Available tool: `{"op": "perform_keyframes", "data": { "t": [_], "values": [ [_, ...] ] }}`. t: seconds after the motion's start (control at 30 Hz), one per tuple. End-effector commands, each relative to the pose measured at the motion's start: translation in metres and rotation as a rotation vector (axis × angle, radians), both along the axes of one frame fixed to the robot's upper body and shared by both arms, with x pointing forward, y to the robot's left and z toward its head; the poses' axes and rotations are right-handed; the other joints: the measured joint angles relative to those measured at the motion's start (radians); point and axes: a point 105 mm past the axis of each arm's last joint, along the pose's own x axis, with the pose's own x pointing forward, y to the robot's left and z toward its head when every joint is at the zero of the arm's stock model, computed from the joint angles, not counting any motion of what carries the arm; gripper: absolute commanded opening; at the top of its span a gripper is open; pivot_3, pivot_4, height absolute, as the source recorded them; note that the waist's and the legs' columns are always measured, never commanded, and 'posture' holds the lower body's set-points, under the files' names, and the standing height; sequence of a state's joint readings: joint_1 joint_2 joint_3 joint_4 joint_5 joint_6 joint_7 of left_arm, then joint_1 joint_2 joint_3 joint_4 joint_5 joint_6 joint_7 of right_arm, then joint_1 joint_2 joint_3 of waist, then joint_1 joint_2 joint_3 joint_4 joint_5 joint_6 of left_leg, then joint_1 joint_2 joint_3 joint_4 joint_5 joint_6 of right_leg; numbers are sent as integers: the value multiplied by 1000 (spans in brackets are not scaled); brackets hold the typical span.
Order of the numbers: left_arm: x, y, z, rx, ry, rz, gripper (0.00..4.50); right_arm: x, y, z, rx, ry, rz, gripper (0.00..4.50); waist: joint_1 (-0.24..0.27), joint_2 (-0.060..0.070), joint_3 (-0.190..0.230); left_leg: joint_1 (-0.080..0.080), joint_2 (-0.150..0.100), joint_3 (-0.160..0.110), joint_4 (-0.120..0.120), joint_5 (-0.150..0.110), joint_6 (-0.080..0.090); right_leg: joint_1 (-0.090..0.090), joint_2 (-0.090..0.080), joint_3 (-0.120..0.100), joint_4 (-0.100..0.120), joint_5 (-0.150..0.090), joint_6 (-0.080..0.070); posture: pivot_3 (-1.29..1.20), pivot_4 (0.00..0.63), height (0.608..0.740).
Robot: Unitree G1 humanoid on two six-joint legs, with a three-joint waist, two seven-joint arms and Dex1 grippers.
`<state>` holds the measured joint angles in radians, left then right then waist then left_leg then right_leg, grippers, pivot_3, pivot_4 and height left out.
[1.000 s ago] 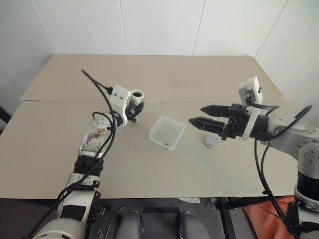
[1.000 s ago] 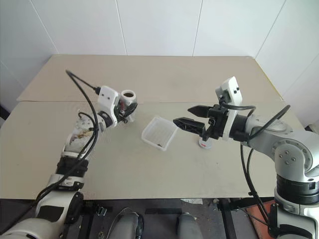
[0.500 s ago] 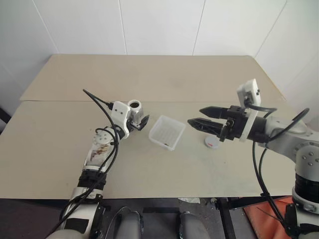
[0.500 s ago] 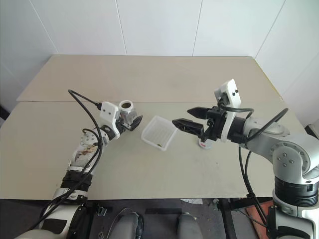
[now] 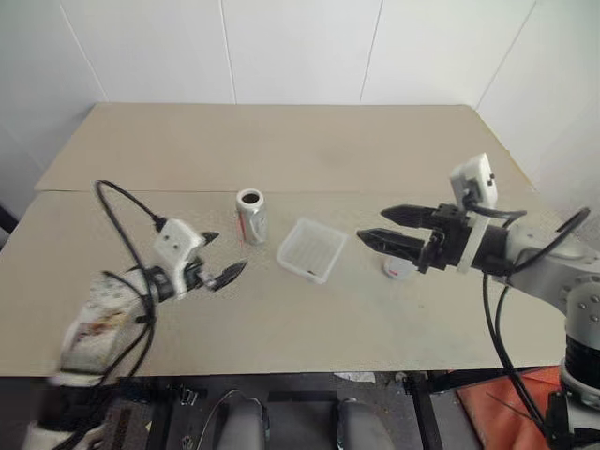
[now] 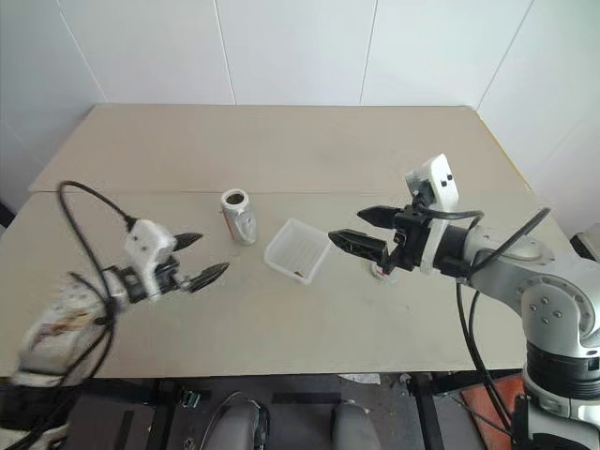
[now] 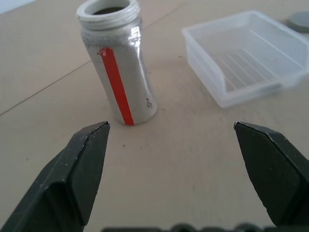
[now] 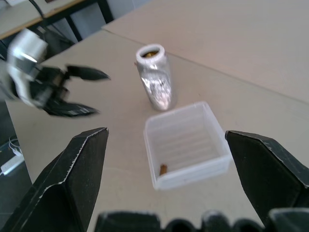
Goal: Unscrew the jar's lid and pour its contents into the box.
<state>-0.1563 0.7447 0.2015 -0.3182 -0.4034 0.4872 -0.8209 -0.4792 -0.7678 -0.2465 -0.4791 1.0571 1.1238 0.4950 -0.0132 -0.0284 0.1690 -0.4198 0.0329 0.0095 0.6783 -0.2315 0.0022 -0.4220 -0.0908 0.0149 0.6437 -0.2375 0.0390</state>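
Observation:
The jar (image 5: pixel 250 215), a silvery cylinder with a red stripe, stands on the table with its mouth uncovered and nothing holding it. To its right lies the box (image 5: pixel 312 249), with a small brown piece (image 8: pixel 163 169) in its near corner. The lid (image 5: pixel 399 270) rests on the table right of the box, partly hidden behind my right gripper (image 5: pixel 373 225), which hovers open above the table with nothing between its fingers. My left gripper (image 5: pixel 223 255) is open and empty, near and left of the jar and apart from it. Its fingers (image 7: pixel 87 164) point toward the jar (image 7: pixel 118 72).
The tan table (image 5: pixel 309 319) has a seam (image 5: pixel 112 190) running across behind the jar. White walls (image 5: pixel 300 47) close off the far and right sides. A black cable (image 5: pixel 122 202) loops above my left arm.
My left gripper has opened, let go of the jar and drawn back toward the near left. The jar now stands alone on the table. The right arm has kept still.

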Motion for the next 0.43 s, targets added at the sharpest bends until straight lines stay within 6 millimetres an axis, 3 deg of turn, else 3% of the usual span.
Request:
{"op": "perform_keyframes", "data": {
  "t": [0.03, 0.13, 0.3, 0.43],
  "values": [
    [-24, 24, 62, -28, -151, -130, 4486, -10, -1, 11, -1, -74, 29, 4500, 0, 0, 0, 0, 1, 0, 0, 0, 0, 0, 1, 0, 0, 0, 0, 0, 150, 740],
    [-35, 38, 75, -14, -220, -176, 4486, -11, -3, 7, -22, -82, 34, 4500, 0, 2, -1, 4, 0, 1, -1, 0, 0, 3, 0, 0, -1, -1, -1, 0, 150, 740],
    [-32, 48, 80, -28, -226, -146, 4486, -11, -11, 5, -35, -96, 41, 4500, 5, 2, -1, 5, 0, 1, -1, 0, 0, 5, 0, 0, -1, -1, -1, 0, 150, 740],
    [-32, 44, 77, -60, -211, -127, 4486, -13, -12, 4, -58, -100, 47, 4500, 2, 2, -1, 4, 0, 1, -1, 0, 0, 4, 0, 0, -1, -1, -1, 0, 150, 740]
  ]
}}
